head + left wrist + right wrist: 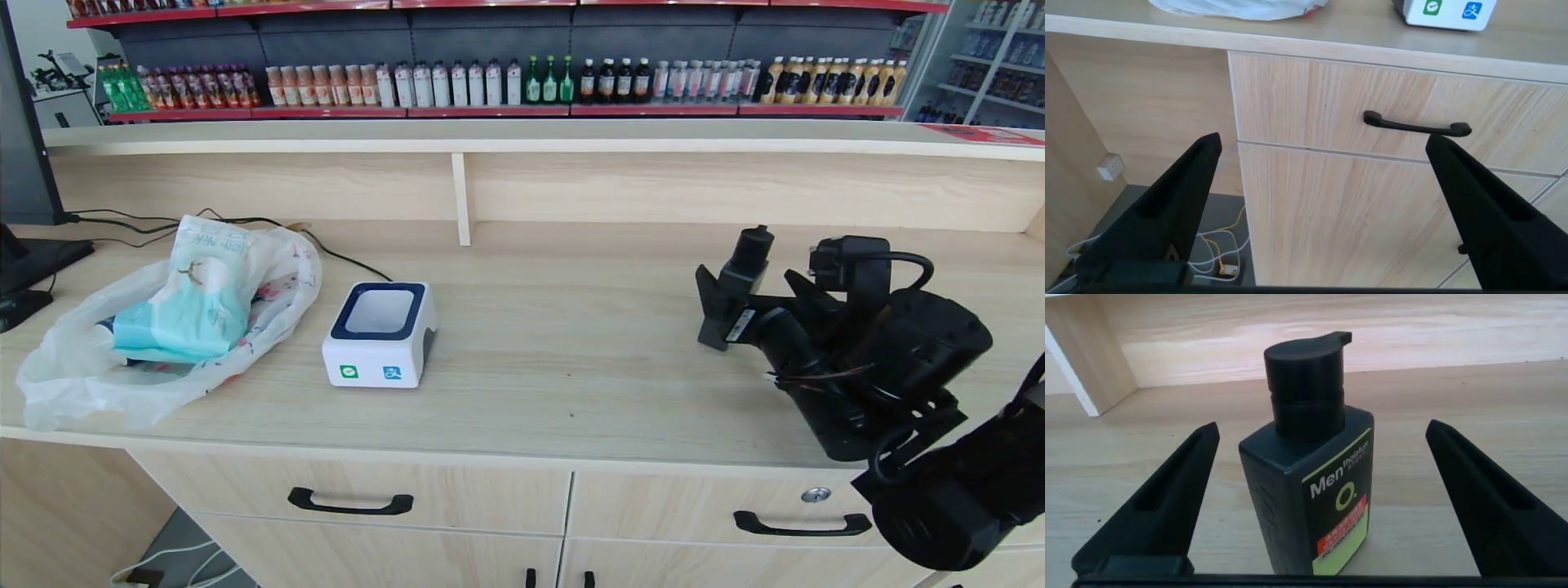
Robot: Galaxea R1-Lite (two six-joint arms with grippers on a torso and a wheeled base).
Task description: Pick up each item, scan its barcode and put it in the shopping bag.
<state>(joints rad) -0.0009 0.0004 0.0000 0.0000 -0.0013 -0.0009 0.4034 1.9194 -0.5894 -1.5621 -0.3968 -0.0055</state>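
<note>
Counter: the light wooden counter [571, 367] lies under the right claw, and its front edge sits above the left claw.
Bag: the white plastic shopping bag [82, 367] lies slumped on the counter, well apart from the right claw on the robot's left. A teal soft pack [188, 318] is already tucked inside.
Right claw: the right claw [1321, 433] is low over the counter, fingers spread wide and gripping nothing.
Left claw: the left claw [1323, 143] is also spread wide. It hangs below the counter edge and faces a drawer front with a black drawer handle [1417, 125].
Scanner: the white box-shaped barcode scanner [380, 333] sits between the bag and the right claw, nearer the bag.
Bottle: the black plastic pump bottle [1310, 482] stands upright on the counter, right between the right claw's fingers. There's a clear gap on each side and no contact.
</note>
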